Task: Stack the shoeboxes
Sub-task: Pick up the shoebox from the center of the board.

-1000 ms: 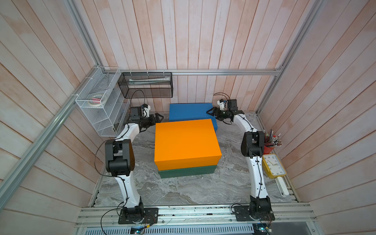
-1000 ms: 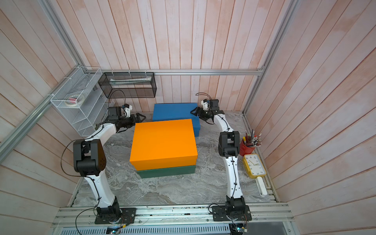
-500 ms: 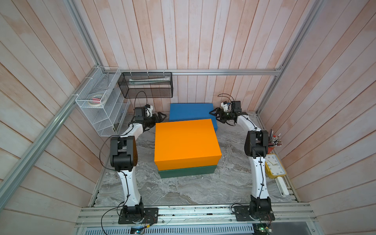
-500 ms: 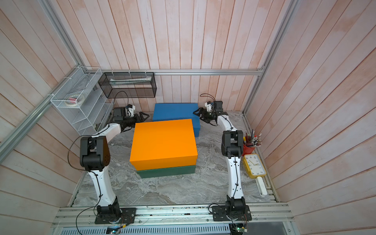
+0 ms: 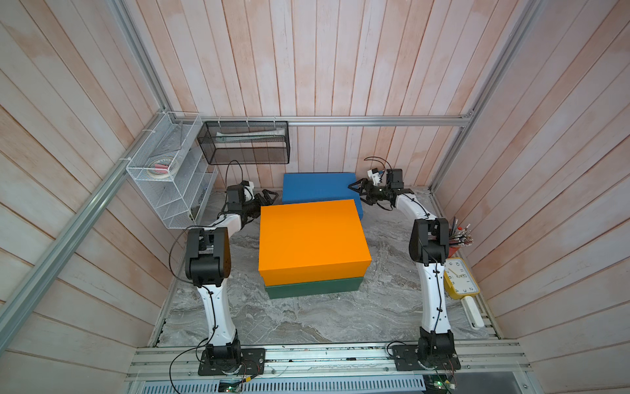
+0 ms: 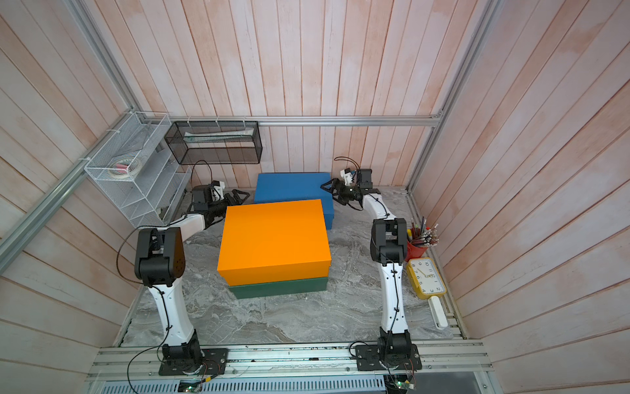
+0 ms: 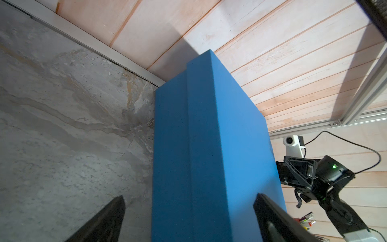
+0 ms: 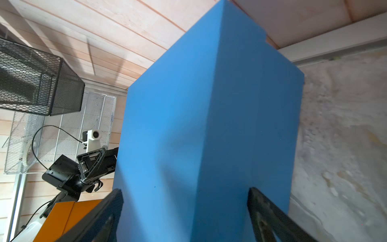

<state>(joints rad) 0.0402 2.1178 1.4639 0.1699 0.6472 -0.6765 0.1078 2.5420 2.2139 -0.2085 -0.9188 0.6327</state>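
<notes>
Checking in from the remote station. The orange shoebox (image 5: 312, 238) sits on top of the dark green shoebox (image 5: 313, 288), roughly mid-counter (image 5: 306, 320), with the orange one overhanging a bit toward 9 o'clock. The blue shoebox (image 5: 317, 187) is on its own at 12 o'clock, flat on the counter against the back wall, and the stack's far edge hides its near side in both top views.

My left gripper (image 5: 272, 198) is at the blue box's 9 o'clock end with its jaws spread wide. In the left wrist view one finger (image 7: 104, 220) hangs over bare counter, clear of the box, and the other is over the lid. The right gripper (image 5: 357, 194) is at the 3 o'clock end, also spread wide, with the box's corner edge between its fingers (image 8: 100, 213). I can't tell if either is touching the cardboard.

The yellow clock (image 5: 460, 278) and red pencil cup (image 5: 455, 247) are at 3 o'clock by the right arm.
</notes>
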